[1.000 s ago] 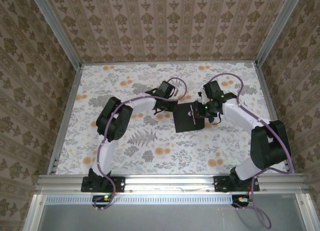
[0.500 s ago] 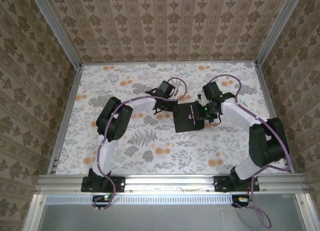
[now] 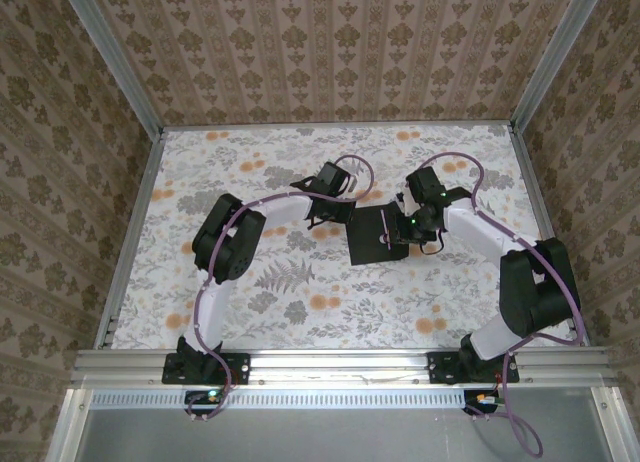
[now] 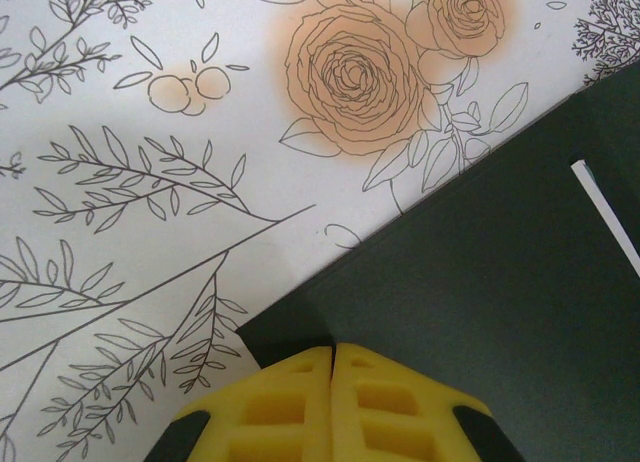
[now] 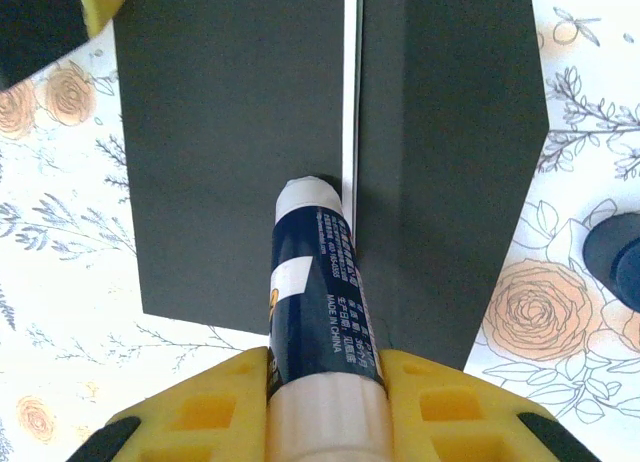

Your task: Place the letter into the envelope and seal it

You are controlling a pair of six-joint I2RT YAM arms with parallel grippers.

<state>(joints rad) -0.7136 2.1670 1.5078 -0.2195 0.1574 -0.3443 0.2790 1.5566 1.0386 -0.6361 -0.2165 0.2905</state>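
the left claw (image 4: 332,367), pressed shut, sits on the black envelope's (image 4: 480,302) corner over the floral tablecloth (image 4: 150,182).

Left arm (image 3: 268,214) and right arm (image 3: 482,234) bend inward; left gripper (image 4: 332,367) pressed shut, right gripper (image 5: 325,367) clamped on a glue stick (image 5: 312,262).

A white-and-blue glue stick (image 5: 315,282) hangs over the black envelope, a dark round object (image 5: 615,254) lying just beside.
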